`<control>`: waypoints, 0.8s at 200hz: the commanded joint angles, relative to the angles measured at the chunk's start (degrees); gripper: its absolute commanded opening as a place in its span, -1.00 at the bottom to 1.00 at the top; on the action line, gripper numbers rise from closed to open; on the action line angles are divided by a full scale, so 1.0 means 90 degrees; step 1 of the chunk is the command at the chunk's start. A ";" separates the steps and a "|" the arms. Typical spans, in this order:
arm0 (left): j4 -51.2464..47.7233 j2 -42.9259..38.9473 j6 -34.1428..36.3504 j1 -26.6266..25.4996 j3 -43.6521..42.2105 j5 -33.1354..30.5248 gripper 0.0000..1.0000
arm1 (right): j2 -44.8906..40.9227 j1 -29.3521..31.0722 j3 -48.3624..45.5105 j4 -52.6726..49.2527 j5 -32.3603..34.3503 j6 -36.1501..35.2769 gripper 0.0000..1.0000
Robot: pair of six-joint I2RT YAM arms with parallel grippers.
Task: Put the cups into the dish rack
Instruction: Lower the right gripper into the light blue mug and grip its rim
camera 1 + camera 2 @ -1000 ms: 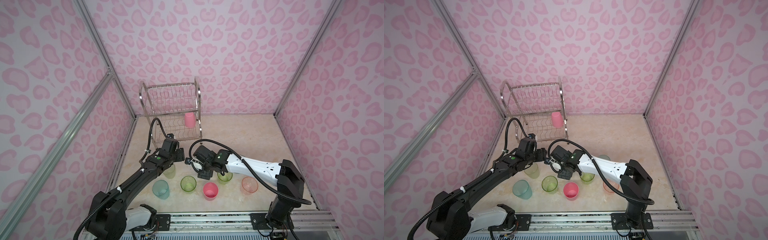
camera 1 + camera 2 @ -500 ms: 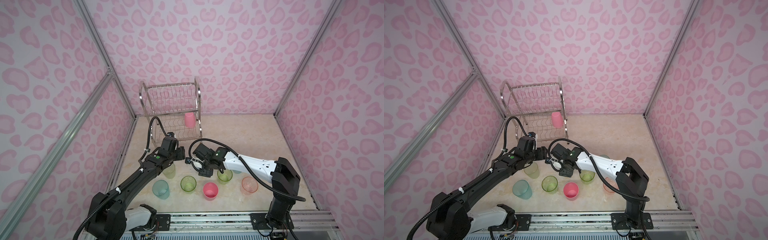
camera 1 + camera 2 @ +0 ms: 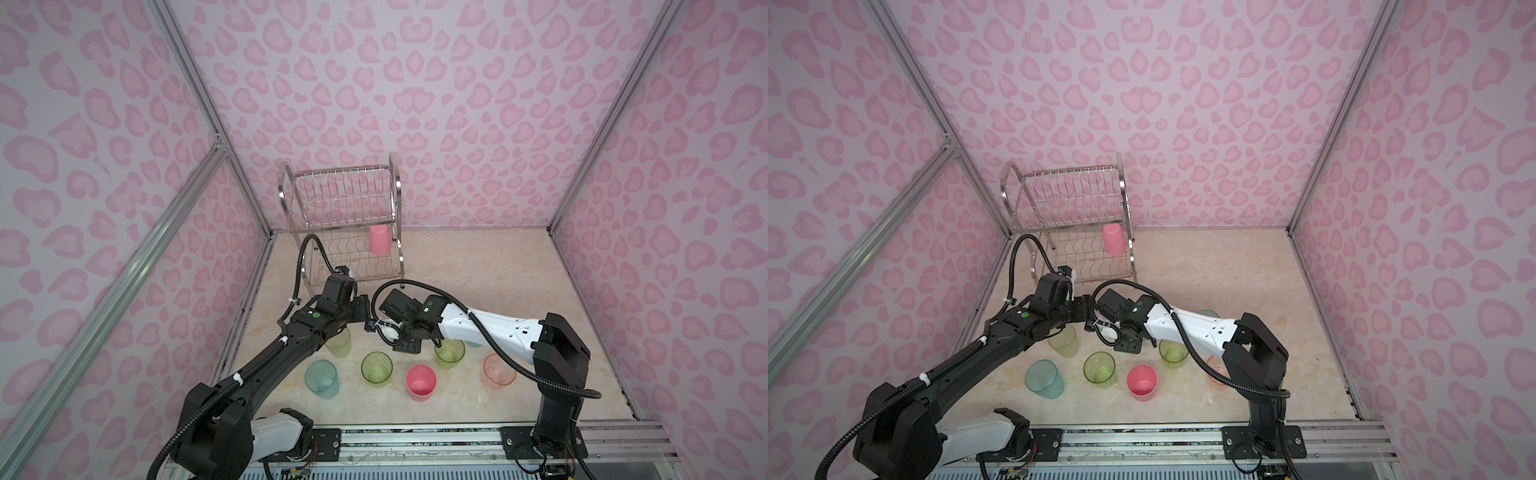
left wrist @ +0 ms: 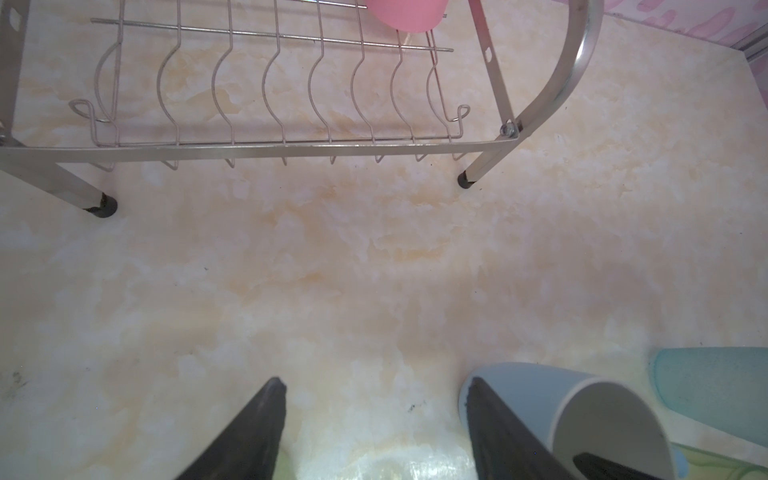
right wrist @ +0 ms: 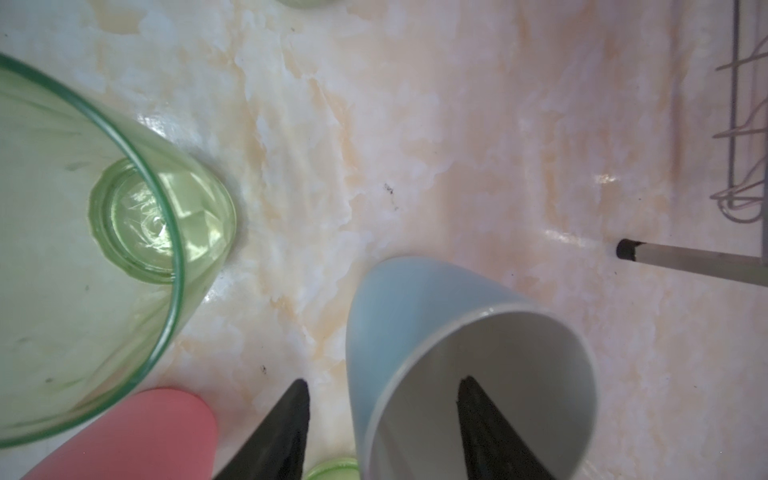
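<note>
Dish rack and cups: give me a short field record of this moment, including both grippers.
loaded: racked pink cup, mouth down on the lower tier of the dish rack
right gripper: open, one finger inside the light-blue cup, one outside, straddling its wall
left gripper: open, nothing between its fingers, next to the light-blue cup
front row, not loaded: teal cup, green cup, front pink cup, peach cup
light-blue cup lifted: cannot tell
</note>
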 commanded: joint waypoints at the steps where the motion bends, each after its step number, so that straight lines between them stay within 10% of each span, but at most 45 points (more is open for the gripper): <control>1: 0.0122 -0.0014 0.0006 0.0004 -0.0035 -0.0003 0.42 | 0.0073 0.0004 0.0037 -0.0054 0.0000 -0.0056 0.01; 160: 0.0295 0.0036 -0.0106 -0.0001 -0.0011 0.0123 0.42 | -0.0431 -0.0062 -0.0153 0.0134 -0.0129 0.0061 -0.65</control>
